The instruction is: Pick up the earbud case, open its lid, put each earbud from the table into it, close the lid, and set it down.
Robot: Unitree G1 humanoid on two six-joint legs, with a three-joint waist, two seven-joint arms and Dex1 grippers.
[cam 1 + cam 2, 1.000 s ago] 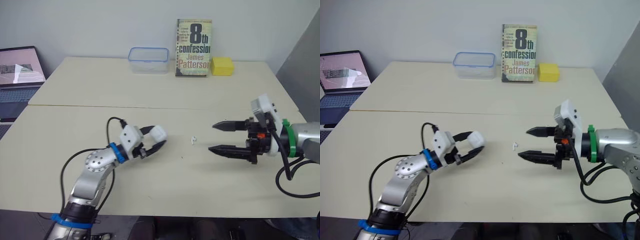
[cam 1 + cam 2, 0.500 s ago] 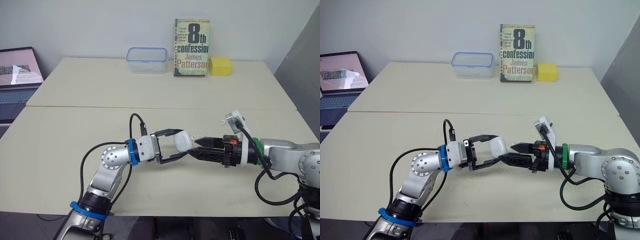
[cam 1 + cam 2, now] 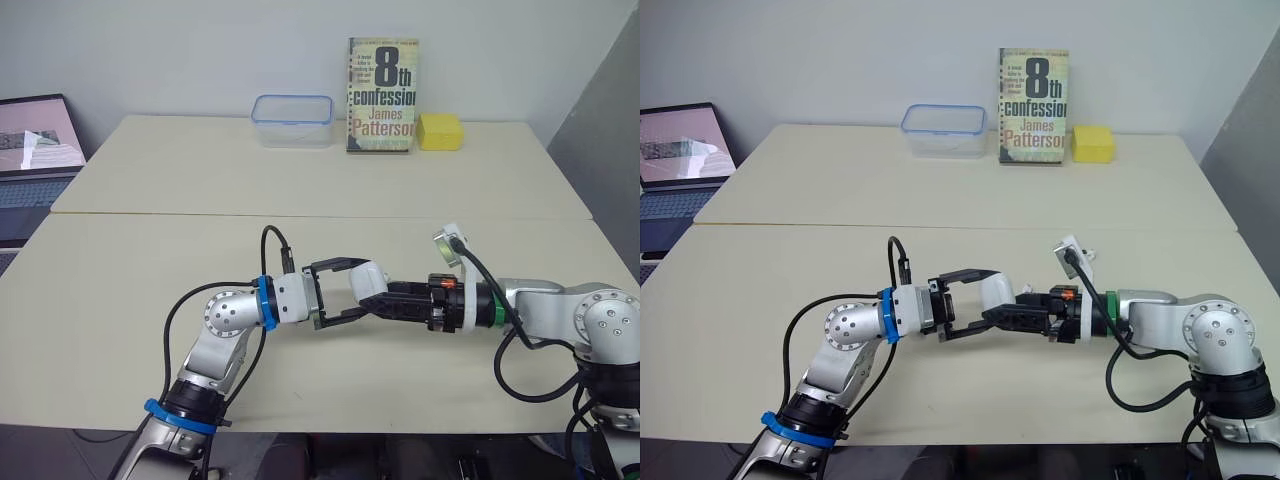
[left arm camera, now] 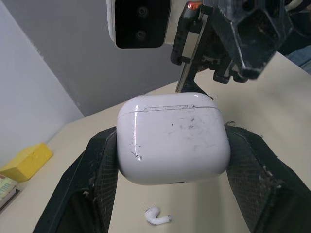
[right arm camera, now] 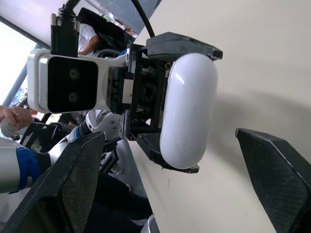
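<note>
Bright even light, sheen on earbud case

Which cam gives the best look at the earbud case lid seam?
Left wrist view: the earbud case faces it squarely, seam line plain, lid shut, clamped in the left gripper. Right wrist view shows it edge-on, no seam; eye views show it small, seam unreadable.

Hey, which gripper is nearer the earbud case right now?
Left. The left gripper is clamped on the earbud case; the right gripper is open, its fingers straddling the case without gripping it.
</note>
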